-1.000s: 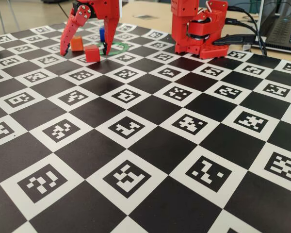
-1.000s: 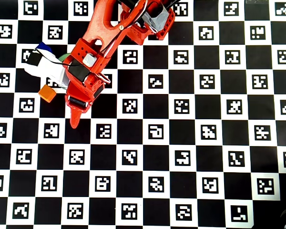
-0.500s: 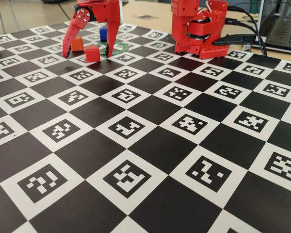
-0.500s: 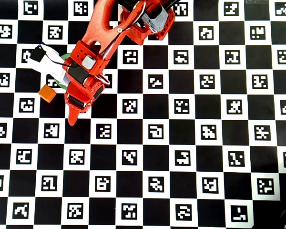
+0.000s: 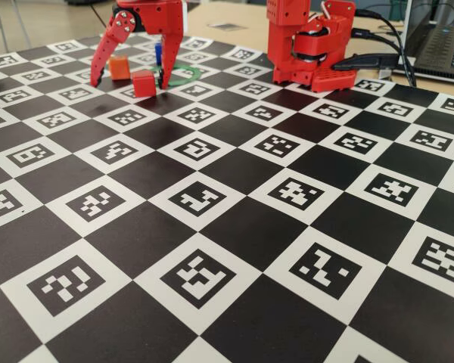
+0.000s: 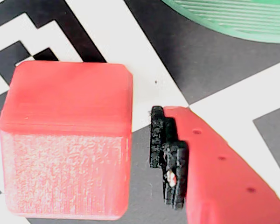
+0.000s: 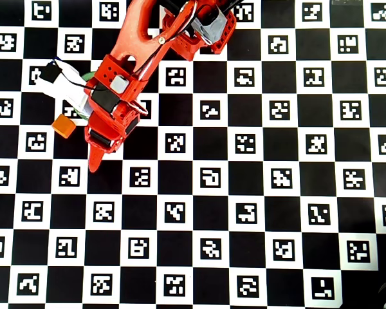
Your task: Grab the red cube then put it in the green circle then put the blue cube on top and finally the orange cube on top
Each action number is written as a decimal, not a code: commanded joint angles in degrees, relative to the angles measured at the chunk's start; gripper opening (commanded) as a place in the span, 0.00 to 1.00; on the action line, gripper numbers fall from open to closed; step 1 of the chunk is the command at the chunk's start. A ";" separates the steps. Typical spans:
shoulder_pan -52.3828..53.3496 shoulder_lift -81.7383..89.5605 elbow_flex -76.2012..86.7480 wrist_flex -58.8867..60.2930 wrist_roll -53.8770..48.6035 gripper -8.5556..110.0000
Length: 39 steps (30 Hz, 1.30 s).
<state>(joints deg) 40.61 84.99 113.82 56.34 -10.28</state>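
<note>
Straddling the red cube (image 5: 144, 82) with jaws spread wide, the gripper (image 5: 129, 79) is lining up; the cube is looking light, rigid, best pinched on flat opposite faces.

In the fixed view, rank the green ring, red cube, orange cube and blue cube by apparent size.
1. The thin flat green ring, widest though partly hidden.
2. The small matte red cube.
3. The small bright-orange cube: it sits farther back, so real size may match.
4. The small deep-blue cube, mostly hidden; rank unsure.
</note>
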 commanded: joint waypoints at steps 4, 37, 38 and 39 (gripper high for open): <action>0.26 0.79 -3.87 -0.62 0.62 0.47; 0.79 4.04 -12.04 8.44 1.14 0.10; 0.79 4.39 -13.27 10.02 0.79 0.09; 0.88 4.75 -14.50 11.69 0.18 0.09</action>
<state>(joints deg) 40.87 84.99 106.26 63.90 -9.05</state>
